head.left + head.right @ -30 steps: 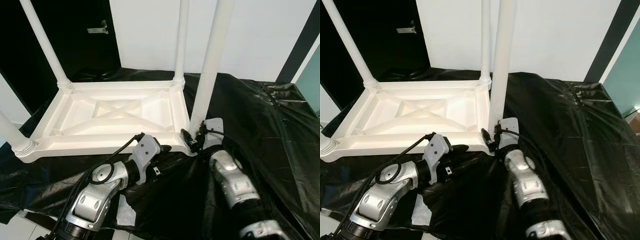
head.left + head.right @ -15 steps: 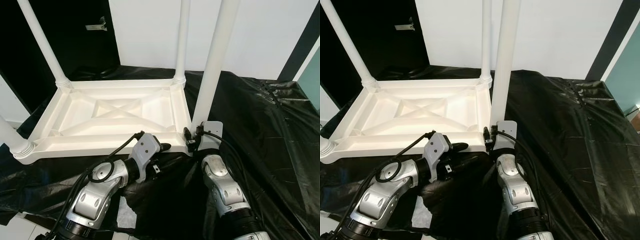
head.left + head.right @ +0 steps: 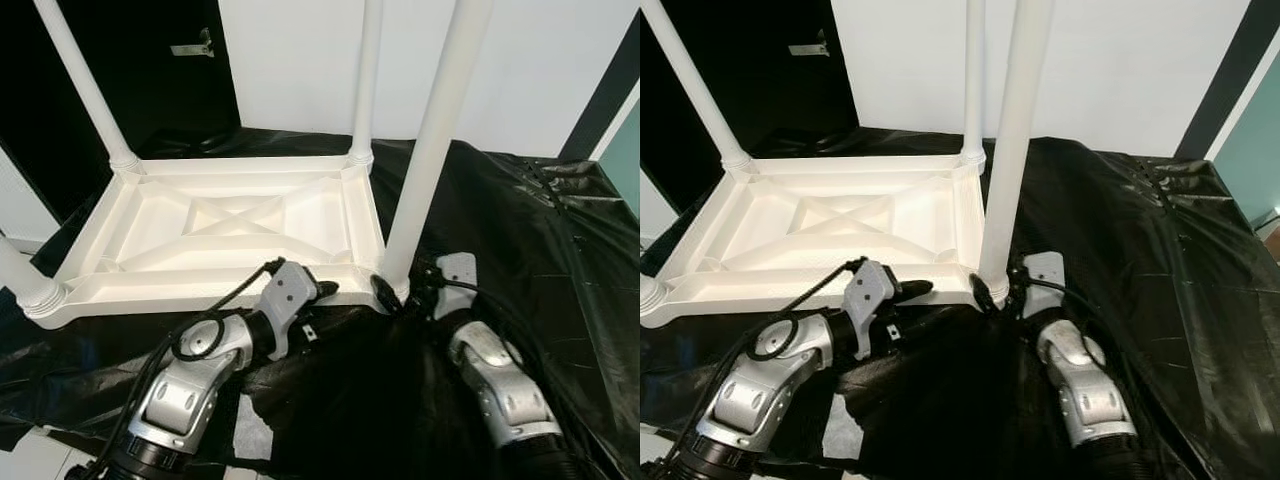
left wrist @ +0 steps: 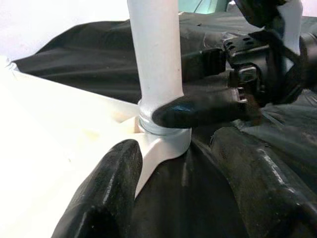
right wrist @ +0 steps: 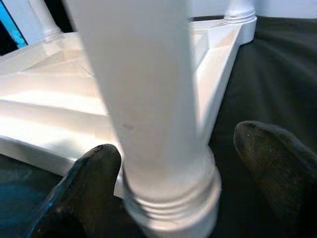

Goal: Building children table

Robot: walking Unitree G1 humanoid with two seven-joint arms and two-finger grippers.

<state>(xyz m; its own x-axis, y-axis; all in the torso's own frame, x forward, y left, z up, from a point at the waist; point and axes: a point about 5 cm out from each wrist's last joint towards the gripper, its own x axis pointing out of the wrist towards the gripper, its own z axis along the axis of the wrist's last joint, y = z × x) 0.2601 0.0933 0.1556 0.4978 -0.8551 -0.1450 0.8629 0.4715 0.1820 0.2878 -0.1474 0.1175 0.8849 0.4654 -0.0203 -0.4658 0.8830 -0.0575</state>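
- tops of all the white legs cut off by frame edge; near-left leg [image 3: 22,280] barely in frame, just its base at the corner
- right gripper [image 3: 395,293] partly hidden behind the near-right leg [image 3: 425,170]; whether the fingers actually press the leg is hard to tell
- white table top [image 3: 220,235] lies upside down on black plastic sheet [image 3: 520,230], ribbed underside up, legs standing up from the corners
- right gripper at the base of the near-right leg, fingers spread to either side of its threaded collar [image 5: 173,198], one fingertip [image 4: 198,106] lying across the collar
- left gripper [image 3: 318,292] at the near edge of the table top, just left of that corner, fingers [image 4: 106,183] apart, nothing held
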